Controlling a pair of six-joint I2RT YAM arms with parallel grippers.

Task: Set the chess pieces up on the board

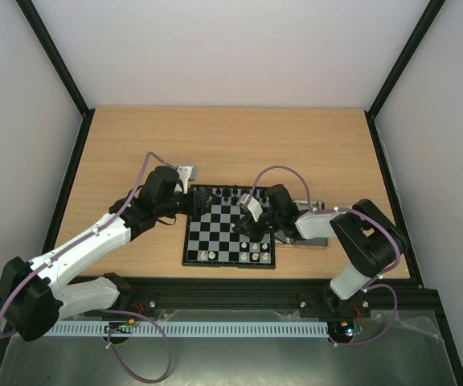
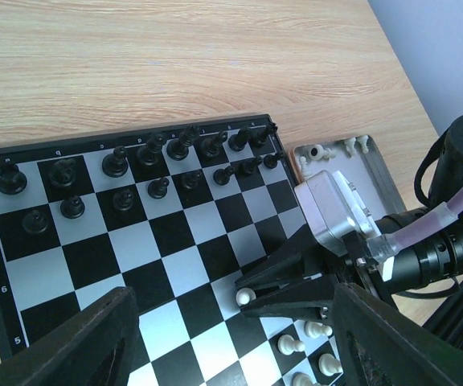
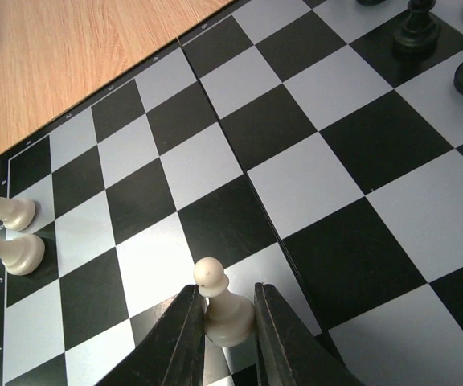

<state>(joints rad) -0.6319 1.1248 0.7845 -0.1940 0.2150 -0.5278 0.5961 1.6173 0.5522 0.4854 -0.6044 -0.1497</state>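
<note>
One white pawn [image 3: 225, 320] is pinched by the right gripper [image 3: 225, 291]; the left gripper [image 2: 231, 346] is spread, empty. Sixteen black pieces [image 2: 149, 151] are countable only from the left wrist.

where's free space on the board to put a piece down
Free: the middle of the board, between the black pieces along the far edge and the white pieces at the near edge. Crowded: the far edge, and around the right end effector.
</note>
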